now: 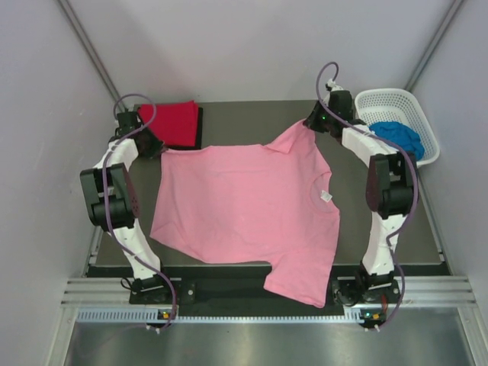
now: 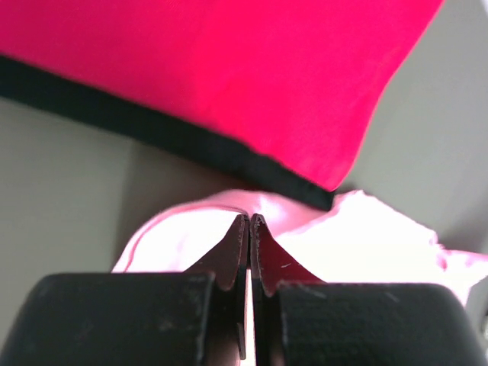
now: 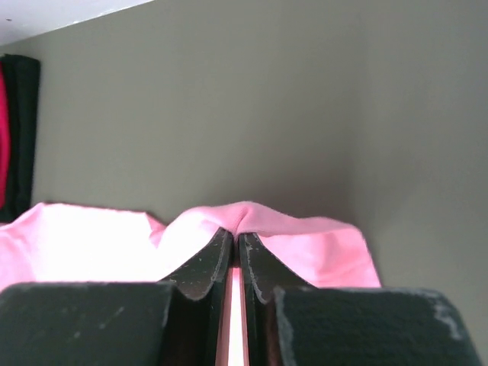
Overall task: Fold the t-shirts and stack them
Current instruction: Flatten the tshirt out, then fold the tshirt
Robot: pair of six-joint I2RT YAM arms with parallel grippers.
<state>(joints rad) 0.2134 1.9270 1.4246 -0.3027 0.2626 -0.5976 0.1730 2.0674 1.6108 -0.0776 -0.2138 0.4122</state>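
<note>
The pink t-shirt lies spread flat on the tabletop, between the folded red t-shirt and the white basket. The left fingers are closed tight on its far left corner, and the right fingers pinch the sleeve at its far right, with a thin strip of pink between them. The cloth looks light, soft and floppy, so it would sag if held in one spot; two far ends at once seem the best places to hold.
</note>
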